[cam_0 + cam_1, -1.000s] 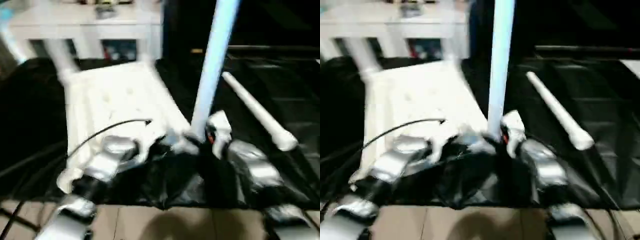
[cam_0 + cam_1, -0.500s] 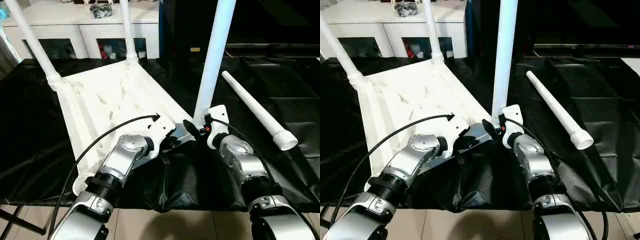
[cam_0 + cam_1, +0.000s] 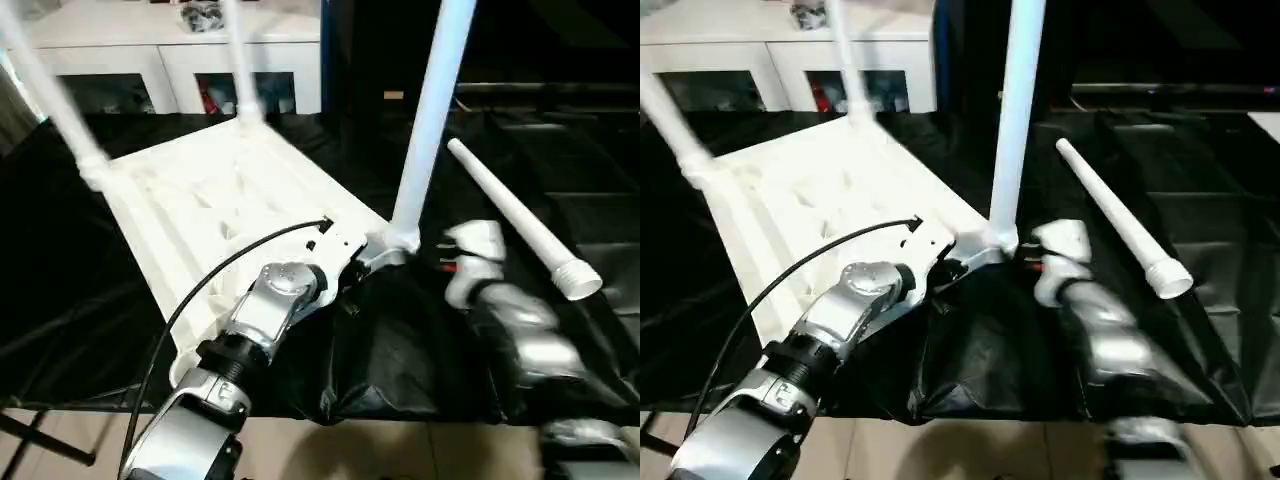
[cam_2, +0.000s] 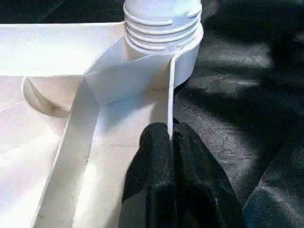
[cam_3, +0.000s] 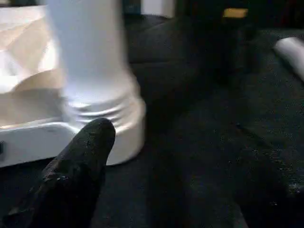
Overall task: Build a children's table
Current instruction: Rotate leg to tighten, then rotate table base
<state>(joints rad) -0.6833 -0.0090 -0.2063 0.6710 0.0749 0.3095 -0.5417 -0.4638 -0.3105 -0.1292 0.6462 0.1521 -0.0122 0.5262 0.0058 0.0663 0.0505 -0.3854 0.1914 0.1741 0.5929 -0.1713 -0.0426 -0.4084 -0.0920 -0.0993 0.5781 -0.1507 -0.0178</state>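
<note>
The left gripper (image 4: 172,142) is clenched on the thin upright rim of the tabletop (image 3: 220,200), its two black fingers (image 4: 154,166) pressed together with the white wall pinched between their tips, just beside the near corner socket (image 4: 164,52). The right gripper (image 5: 166,156) stands released, jaws wide apart and holding nothing; one black finger (image 5: 80,161) sits close by the base of the screwed-in leg (image 3: 430,110) without clearly touching it, and dark cloth shows between the fingers.

The tabletop lies upside down on the black-draped table (image 3: 60,250), ribbed underside facing up, one long side toward the robot and the piece angled across the cloth. Its round corner sockets act as holders for the legs: the near socket carries the upright leg, whose threaded collar sits in the socket mouth, and the two far corners each hold a leg too, one at the far left (image 3: 45,90) and one further right (image 3: 240,60), both rising out of the top of the head views. A fourth leg (image 3: 515,220) lies loose on the black cloth to the right of the tabletop, well apart from it, its threaded end nearest the robot.

Beyond the table stands a white cabinet (image 3: 170,50) with small objects on top, too blurred to identify
</note>
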